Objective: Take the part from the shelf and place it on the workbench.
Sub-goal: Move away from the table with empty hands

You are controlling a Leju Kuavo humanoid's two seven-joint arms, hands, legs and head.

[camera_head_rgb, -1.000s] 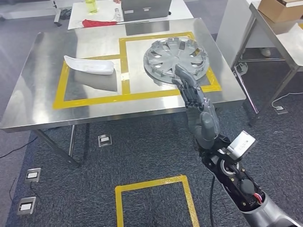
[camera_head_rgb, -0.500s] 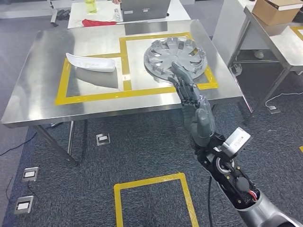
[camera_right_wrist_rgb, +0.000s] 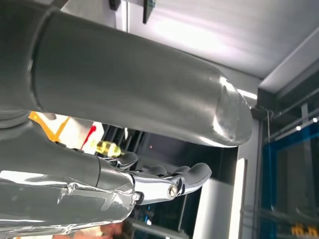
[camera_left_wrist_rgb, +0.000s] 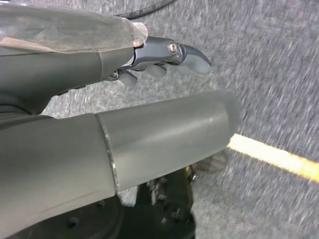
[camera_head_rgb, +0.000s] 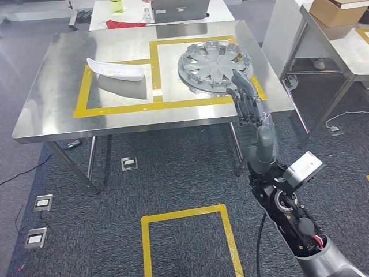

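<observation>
A grey wheel cover (camera_head_rgb: 214,62) lies flat in the right yellow-taped box of the steel workbench (camera_head_rgb: 56,86). A white curved part (camera_head_rgb: 115,70) lies in the left box. My right hand (camera_head_rgb: 254,124) is raised at the table's near right edge with fingers stretched out and nothing in them. Its fingertips overlap the wheel cover's near rim in the head view, and I cannot tell if they touch. The right wrist view shows the same hand (camera_right_wrist_rgb: 143,99) with straight fingers. My left hand (camera_left_wrist_rgb: 161,129) hangs over the grey carpet, fingers straight and holding nothing.
A second steel table (camera_head_rgb: 343,52) with a cardboard box (camera_head_rgb: 337,11) stands to the right. A white table behind holds a red cloth (camera_head_rgb: 126,24) and a laptop (camera_head_rgb: 178,8). A yellow taped square (camera_head_rgb: 187,242) marks the carpet, and floor sockets (camera_head_rgb: 37,236) sit at the left.
The whole view has shifted a little, so the camera moved. My right hand has slid from the wheel cover's near middle rim to its right-hand rim, still empty.
</observation>
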